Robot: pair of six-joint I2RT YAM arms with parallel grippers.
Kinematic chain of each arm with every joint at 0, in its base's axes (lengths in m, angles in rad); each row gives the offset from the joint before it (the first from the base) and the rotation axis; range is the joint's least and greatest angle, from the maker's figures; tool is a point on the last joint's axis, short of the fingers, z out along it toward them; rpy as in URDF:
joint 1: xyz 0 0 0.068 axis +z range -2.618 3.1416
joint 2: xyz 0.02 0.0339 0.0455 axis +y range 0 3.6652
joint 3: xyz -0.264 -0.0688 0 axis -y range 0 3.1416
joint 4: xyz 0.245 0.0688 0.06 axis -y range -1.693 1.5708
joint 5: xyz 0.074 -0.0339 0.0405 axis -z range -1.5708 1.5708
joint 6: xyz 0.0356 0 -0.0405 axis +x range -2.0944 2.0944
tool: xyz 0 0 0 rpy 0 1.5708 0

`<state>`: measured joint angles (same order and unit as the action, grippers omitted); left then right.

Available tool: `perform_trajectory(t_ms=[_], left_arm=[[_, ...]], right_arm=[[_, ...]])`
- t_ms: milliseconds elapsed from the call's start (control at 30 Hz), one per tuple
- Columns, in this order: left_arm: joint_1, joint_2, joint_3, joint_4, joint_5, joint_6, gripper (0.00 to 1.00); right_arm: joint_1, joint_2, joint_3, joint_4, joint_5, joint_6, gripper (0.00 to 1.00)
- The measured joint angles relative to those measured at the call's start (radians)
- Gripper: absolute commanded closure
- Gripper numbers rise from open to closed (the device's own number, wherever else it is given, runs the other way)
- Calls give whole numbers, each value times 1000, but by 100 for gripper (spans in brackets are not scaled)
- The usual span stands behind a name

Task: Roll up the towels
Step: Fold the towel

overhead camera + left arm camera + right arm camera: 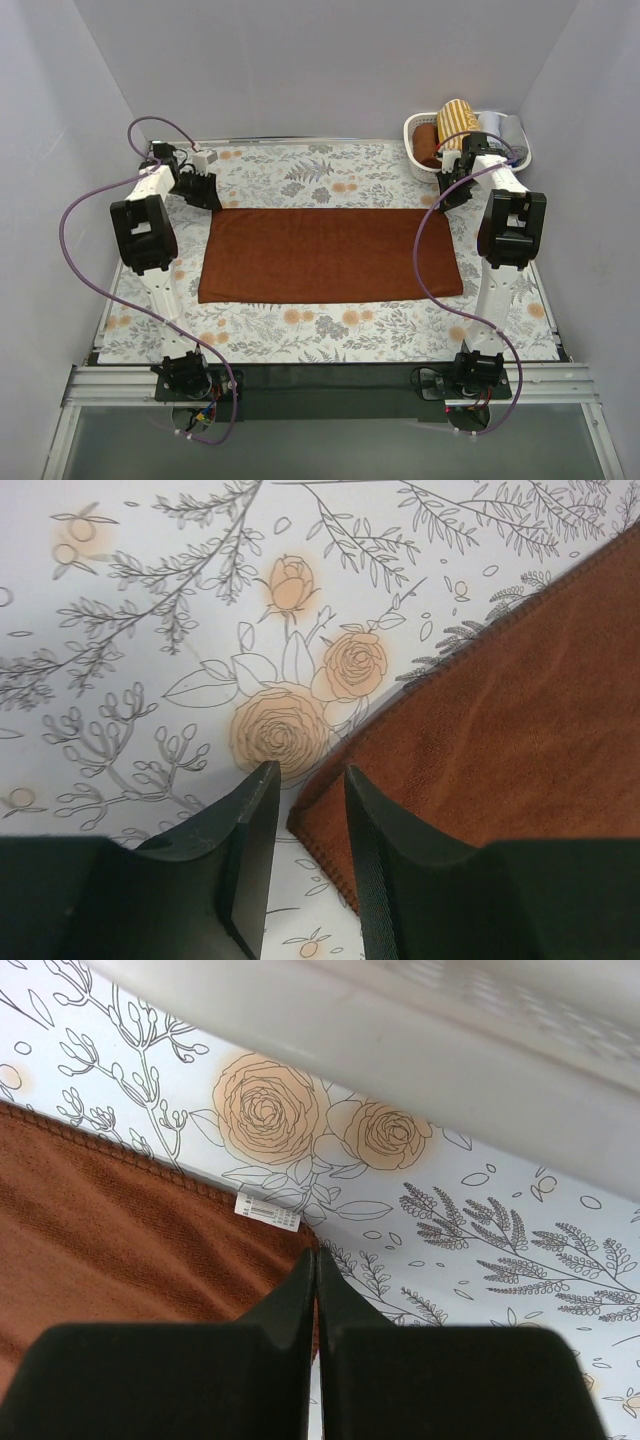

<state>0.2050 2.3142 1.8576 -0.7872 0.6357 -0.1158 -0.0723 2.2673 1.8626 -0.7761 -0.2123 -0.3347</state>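
The long rust-brown towel (330,255) lies spread flat on the flowered table cover. My left gripper (205,190) is at its far left corner. In the left wrist view the gripper (305,770) is open, with the jaws either side of the towel's corner (520,720). My right gripper (452,190) is at the far right corner. In the right wrist view it (316,1253) is shut, with a sliver of the towel (110,1230) between its tips, next to a white label (268,1210). The mustard-yellow striped towel (458,118) sits rolled in the basket.
A white basket (415,125) stands at the back right, just behind my right gripper. It also holds a brown roll (426,140) and a grey roll (500,128). Its wall (420,1030) fills the top of the right wrist view. White walls enclose the table.
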Motion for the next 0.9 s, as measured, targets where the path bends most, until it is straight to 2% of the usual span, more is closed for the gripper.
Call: perform_trajectory(t_ms=[200, 400, 900], left_arm=[[-10, 9, 1, -26, 7, 13, 78], [-10, 9, 1, -41, 6, 25, 99], [-10, 98, 204, -99, 25, 4, 100]], right_arm=[[0, 0, 0, 0, 0, -4, 99], [-2, 0, 0, 0, 0, -8, 99], [-26, 4, 90, -6, -57, -5, 99]])
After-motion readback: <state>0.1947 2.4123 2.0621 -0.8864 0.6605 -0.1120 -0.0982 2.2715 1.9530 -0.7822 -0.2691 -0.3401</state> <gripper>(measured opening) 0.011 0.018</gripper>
